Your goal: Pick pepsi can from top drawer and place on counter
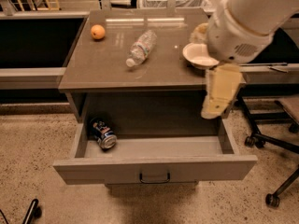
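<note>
The pepsi can [103, 133], dark blue with a silver end, lies on its side at the left side of the open top drawer [154, 166]. The drawer is pulled out below the counter [107, 71], and its small dark handle [154, 177] is at the middle of the front panel. My gripper [213, 112] hangs down from the white arm at the right. It is in front of the counter's right edge, above the right end of the drawer, and far to the right of the can. It holds nothing that I can see.
On the counter lie a clear plastic water bottle [141, 48], an orange [97, 31] at the back left and a white bowl [198, 55] at the right, partly behind my arm. Office chair legs with castors [271, 146] stand on the floor to the right.
</note>
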Controlling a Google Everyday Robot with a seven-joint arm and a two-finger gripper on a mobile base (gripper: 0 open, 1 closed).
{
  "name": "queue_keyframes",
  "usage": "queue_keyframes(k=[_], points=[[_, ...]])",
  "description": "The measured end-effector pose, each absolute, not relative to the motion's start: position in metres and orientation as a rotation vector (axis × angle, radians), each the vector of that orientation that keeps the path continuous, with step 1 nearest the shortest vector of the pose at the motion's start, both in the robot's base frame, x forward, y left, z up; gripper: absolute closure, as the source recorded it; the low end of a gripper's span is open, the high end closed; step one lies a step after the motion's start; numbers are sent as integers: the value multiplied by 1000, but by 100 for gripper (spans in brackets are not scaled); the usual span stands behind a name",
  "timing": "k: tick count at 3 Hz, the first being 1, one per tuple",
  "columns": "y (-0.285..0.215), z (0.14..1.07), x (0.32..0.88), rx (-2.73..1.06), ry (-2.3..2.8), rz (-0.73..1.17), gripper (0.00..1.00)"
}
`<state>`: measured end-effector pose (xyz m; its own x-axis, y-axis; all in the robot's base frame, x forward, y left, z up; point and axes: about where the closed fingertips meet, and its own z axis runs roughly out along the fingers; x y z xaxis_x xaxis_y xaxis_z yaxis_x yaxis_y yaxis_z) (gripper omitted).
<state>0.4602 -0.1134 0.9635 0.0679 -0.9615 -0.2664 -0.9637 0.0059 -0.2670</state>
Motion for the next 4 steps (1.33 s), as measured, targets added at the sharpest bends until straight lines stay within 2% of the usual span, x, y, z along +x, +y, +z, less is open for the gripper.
queue_keyframes(k=[1,3,4], points=[[5,938,452,-2151,1629,36,0],[26,924,462,-2253,1544,41,0],[59,883,496,-2454,1319,23,0]])
